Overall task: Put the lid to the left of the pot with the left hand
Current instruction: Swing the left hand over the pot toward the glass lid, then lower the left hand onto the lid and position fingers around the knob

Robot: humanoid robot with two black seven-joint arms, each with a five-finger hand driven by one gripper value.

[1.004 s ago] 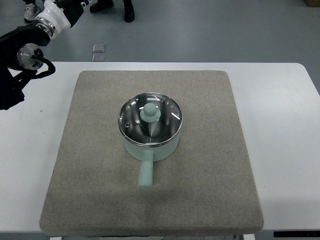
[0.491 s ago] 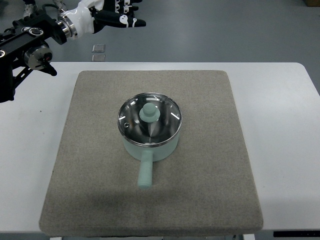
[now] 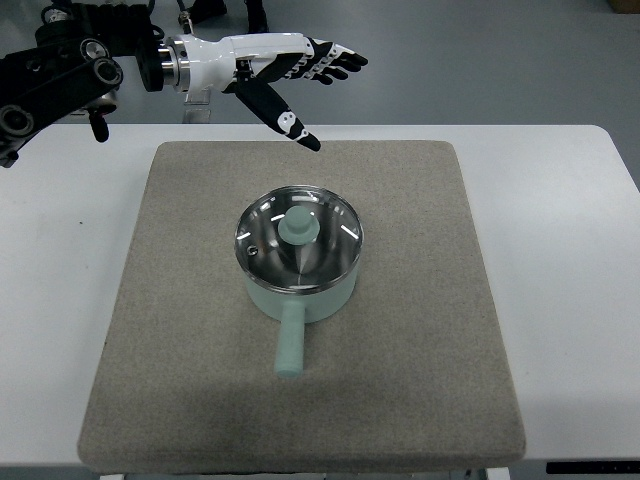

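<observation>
A mint-green pot point(image 3: 300, 295) stands in the middle of the grey mat point(image 3: 420, 340), its straight handle point(image 3: 290, 345) pointing toward the near edge. The glass lid point(image 3: 335, 245) with a mint-green knob point(image 3: 298, 228) sits on the pot. My left hand point(image 3: 300, 75) hovers above the mat's far edge, up and slightly left of the pot, fingers spread wide and thumb pointing down toward the mat. It holds nothing and is well apart from the lid. The black left arm point(image 3: 60, 80) comes in from the top left.
The mat lies on a white table point(image 3: 570, 260). Bare mat stretches left of the pot point(image 3: 170, 280) and right of it. Beyond the table's far edge is grey floor, with a person's shoes point(image 3: 258, 12) at the top.
My left arm has swung from the top-left corner rightward, and the hand has come fully into view with fingers extended over the mat's far edge. Pot and lid have not moved.
</observation>
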